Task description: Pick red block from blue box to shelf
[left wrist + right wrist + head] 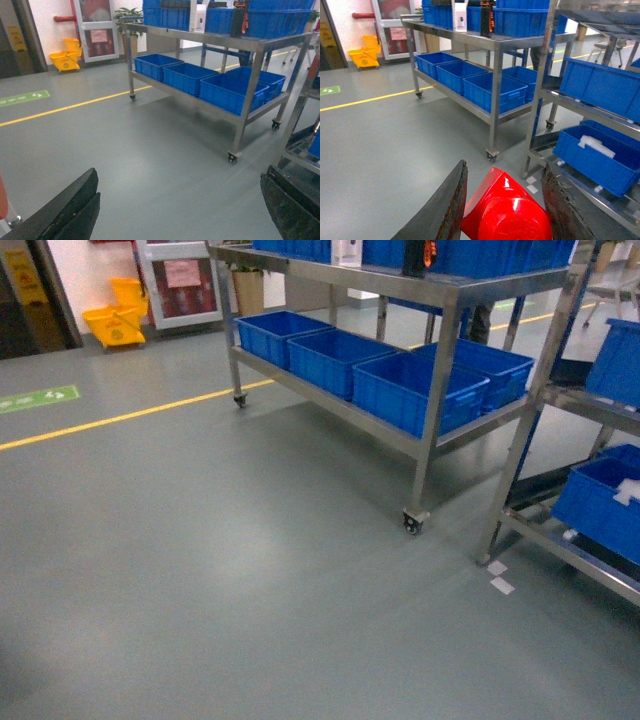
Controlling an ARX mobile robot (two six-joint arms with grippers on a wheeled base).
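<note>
right wrist view, nearest: the right gripper [502, 200] pinches the red block [506, 212] between its two dark fingers [447, 202], which press on the block's left and right sides; the block is glossy, carried clear of the floor [385, 145], and fills the lower middle of the view.

left wrist view, nearest: the left gripper [180, 210], spread wide, one black finger at the lower left corner and the other at the lower right, with bare grey floor showing between them; nothing held.

middle ground: grey floor with a yellow line [130, 415] running from the left edge toward the racks, and a green floor sign [38, 398] at the far left. two small white scraps [498, 577] lie on the floor by the foot of the right-hand rack.

further: the shelf [445, 370], a stainless-steel rack on caster wheels, with dark blue crates [400, 375] in a row on its lower tier and more blue crates on its top tier. a second steel rack [555, 95] stands just beside it on the right, holding blue crates on two tiers; one lower crate contains something white [594, 145].

far: a yellow mop bucket [118, 315] by the back wall, next to a white-framed door [180, 280].
</note>
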